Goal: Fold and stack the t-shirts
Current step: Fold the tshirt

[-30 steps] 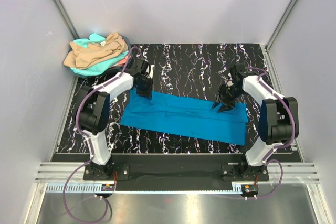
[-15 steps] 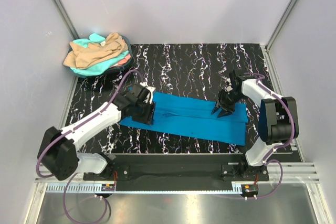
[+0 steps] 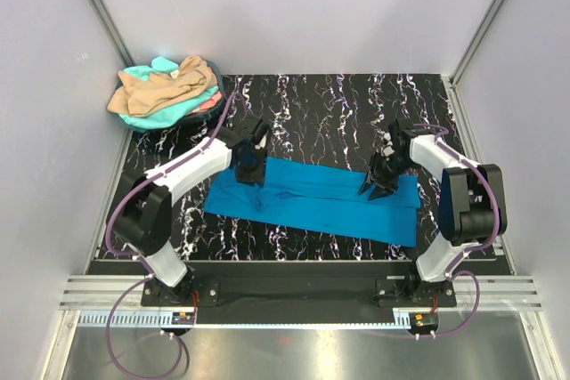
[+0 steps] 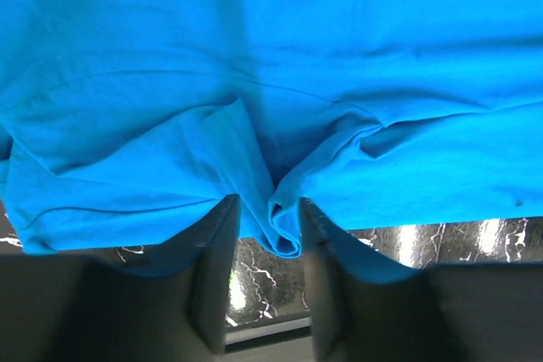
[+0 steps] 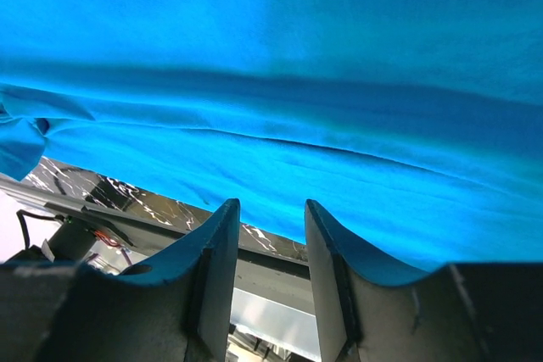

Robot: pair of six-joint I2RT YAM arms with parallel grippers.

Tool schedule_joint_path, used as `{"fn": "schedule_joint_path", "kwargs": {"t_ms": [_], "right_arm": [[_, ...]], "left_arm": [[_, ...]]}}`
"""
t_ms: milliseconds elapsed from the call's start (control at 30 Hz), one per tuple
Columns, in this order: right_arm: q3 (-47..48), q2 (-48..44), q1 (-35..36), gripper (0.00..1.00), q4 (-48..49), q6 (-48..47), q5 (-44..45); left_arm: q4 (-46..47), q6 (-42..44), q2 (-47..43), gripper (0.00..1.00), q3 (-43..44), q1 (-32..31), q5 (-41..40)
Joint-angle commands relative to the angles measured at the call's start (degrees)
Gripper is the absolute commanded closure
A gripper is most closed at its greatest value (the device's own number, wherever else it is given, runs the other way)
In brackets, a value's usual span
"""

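Observation:
The bright blue t-shirt (image 3: 321, 202) lies on the black marbled table (image 3: 329, 113) as a long strip, its left end slightly wider. My left gripper (image 3: 254, 175) stands over the strip's upper left part. In the left wrist view its jaws (image 4: 267, 209) are apart with a bunched fold of the blue t-shirt (image 4: 254, 57) sitting between the tips. My right gripper (image 3: 374, 189) rests at the strip's upper right part. In the right wrist view it (image 5: 270, 209) is open, nothing between its fingers, with blue cloth (image 5: 297, 82) just beyond.
A crumpled heap at the back left corner holds the tan t-shirt (image 3: 165, 82), the mint one (image 3: 147, 117) and a coral one (image 3: 209, 102). White walls enclose the table on three sides; the arm bases sit at the near edge.
The left arm swung out to the lower left and back, ending a little right of where it was. Its jaws went from shut to apart. The right gripper barely moved.

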Motion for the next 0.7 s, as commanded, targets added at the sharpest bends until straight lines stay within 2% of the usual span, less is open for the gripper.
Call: {"fn": "schedule_joint_path", "kwargs": {"t_ms": [0,33,67,133,267,333,433,467,533,600,667], "right_arm": [[-0.78,-2.00,-0.16,0.57,0.57,-1.04,-1.03],[-0.87,-2.09,-0.24,0.57,0.57,-1.13,-0.94],[-0.96,-2.18,-0.42,0.56,0.48,-1.13,-1.12],[-1.04,-2.27,-0.33,0.57,0.57,-1.22,-1.12],[-0.78,-1.83,-0.42,0.57,0.31,-1.48,-1.56],[-0.78,-1.83,-0.42,0.58,0.40,-1.31,-1.73],[-0.34,-1.91,-0.42,0.59,-0.04,-1.48,-1.65],[-0.34,-1.83,-0.51,0.59,-0.13,-1.65,-1.39],[-0.69,-2.18,-0.68,0.59,-0.22,-1.66,-1.38],[-1.13,-2.44,-0.77,0.60,0.13,-1.48,-1.56],[-1.48,-2.44,-0.77,0.60,0.39,-1.31,-1.65]], "left_arm": [[1.09,-0.65,-0.37,0.67,1.99,1.85,-1.70],[0.91,-0.57,0.07,0.70,2.17,2.47,-1.18],[0.83,-0.39,0.86,0.68,2.60,3.52,-0.57],[1.09,0.49,1.83,0.60,3.13,3.71,1.36],[4.42,1.02,4.20,0.51,2.00,3.01,9.60],[9.14,1.46,3.08,0.51,-0.63,1.87,13.75],[11.81,1.20,-0.35,0.56,-4.33,-0.59,20.42],[11.12,0.15,-1.15,0.65,-6.08,-1.03,21.58],[11.45,-0.74,-5.17,0.69,-9.15,-1.30,26.31],[9.28,0.75,-8.52,0.73,-10.84,-1.30,24.33],[5.67,3.81,-12.30,0.72,-9.62,-1.13,20.02]]}}
